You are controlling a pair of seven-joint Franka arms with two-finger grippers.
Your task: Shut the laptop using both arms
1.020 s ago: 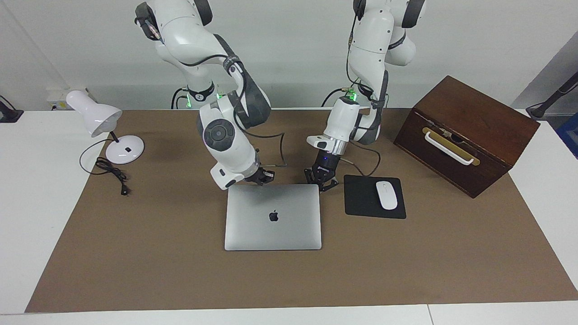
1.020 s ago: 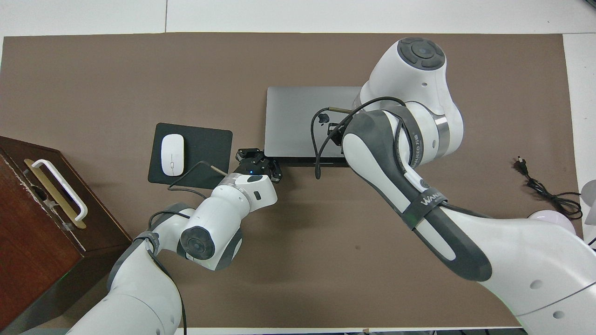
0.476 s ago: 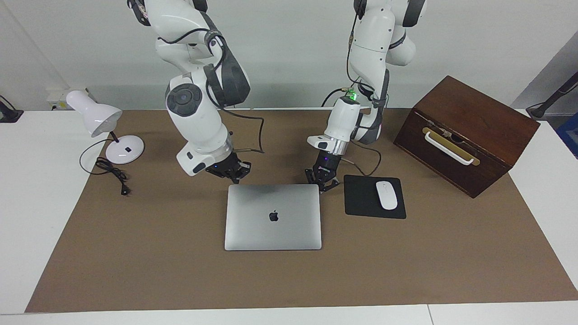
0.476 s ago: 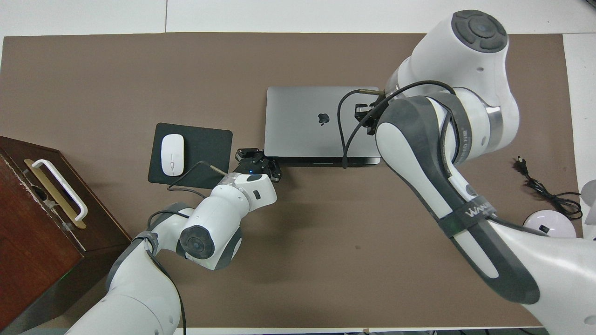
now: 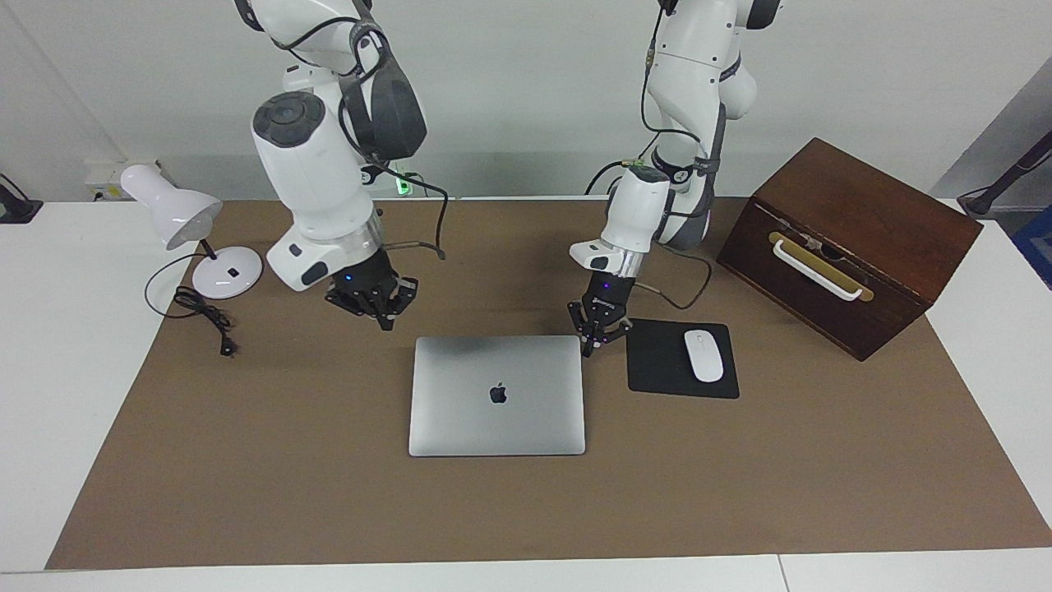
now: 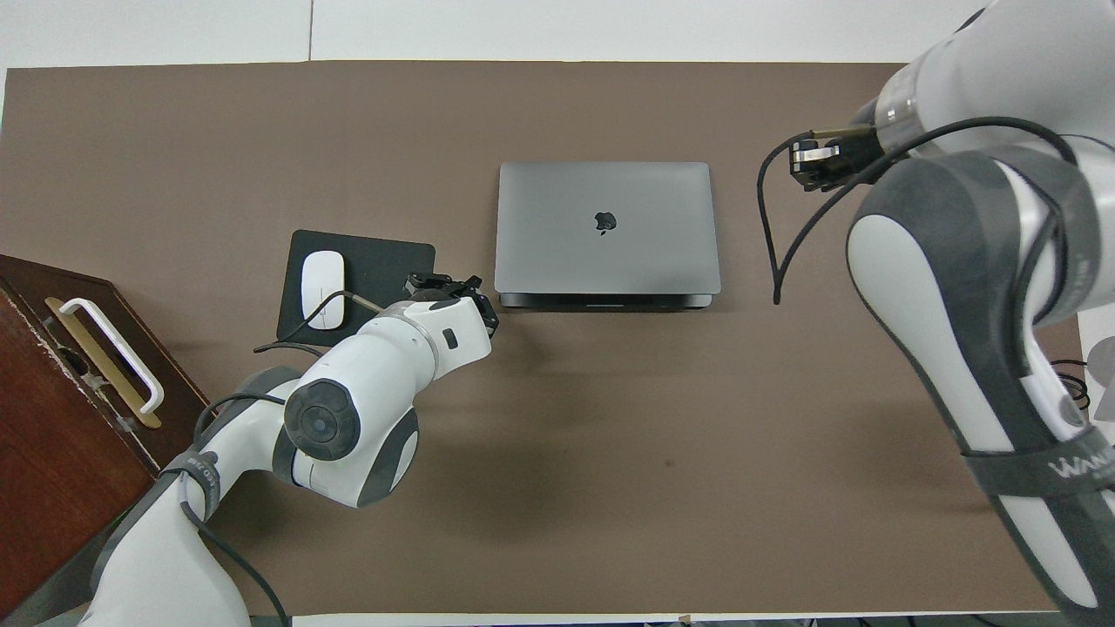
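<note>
The silver-grey laptop (image 5: pixel 497 395) lies shut and flat on the brown mat, apple logo up; it also shows in the overhead view (image 6: pixel 607 226). My left gripper (image 5: pixel 598 341) is open and empty, low beside the laptop's corner nearest the left arm's base, between the laptop and the mouse pad; the overhead view shows it too (image 6: pixel 446 283). My right gripper (image 5: pixel 374 311) hangs in the air over the bare mat, off the laptop toward the right arm's end of the table, holding nothing; in the overhead view (image 6: pixel 810 165) it is clear of the lid.
A black mouse pad (image 5: pixel 657 370) with a white mouse (image 5: pixel 703 355) lies beside the laptop toward the left arm's end. A brown wooden box (image 5: pixel 846 247) stands past it. A white desk lamp (image 5: pixel 177 215) and its cord (image 5: pixel 205 316) stand at the right arm's end.
My right gripper has lifted off the laptop's lid edge and swung away toward the lamp end. My left gripper has risen slightly and shifted toward the mouse pad. The laptop stays shut.
</note>
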